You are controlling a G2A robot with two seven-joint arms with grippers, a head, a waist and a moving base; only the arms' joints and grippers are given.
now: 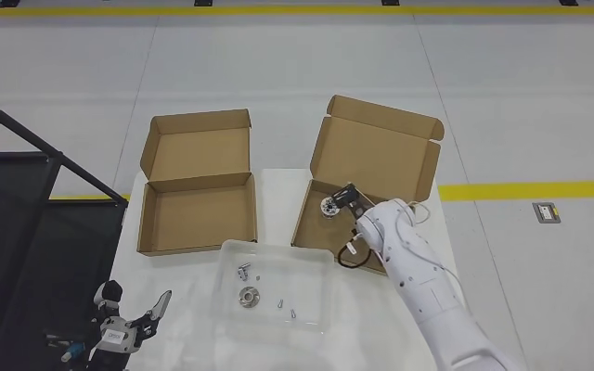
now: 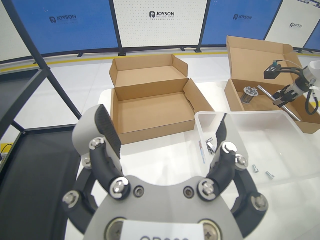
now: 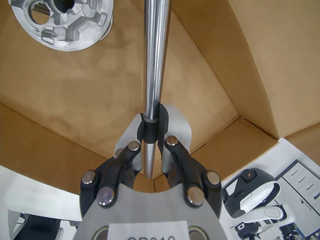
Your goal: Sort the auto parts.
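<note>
My right gripper (image 3: 152, 123) is shut on a shiny steel rod (image 3: 155, 51), held low inside the right cardboard box (image 1: 320, 223). A cast metal hub (image 3: 62, 11) stands on that box's floor beside the rod's far end. From the left wrist view the rod (image 2: 268, 95) slants across the box with the right gripper (image 2: 281, 99) around it. A clear plastic tray (image 1: 232, 255) in front holds a round metal part (image 1: 248, 297), a bracket (image 1: 243, 271) and small bolts (image 2: 255, 168). My left gripper (image 2: 165, 126) hangs open at the table's near left corner, holding nothing.
An empty open cardboard box (image 1: 153, 223) lies at the left of the table. A black metal rack (image 1: 37, 232) stands just left of the table. Blue and white partition panels (image 2: 160, 11) close off the floor beyond.
</note>
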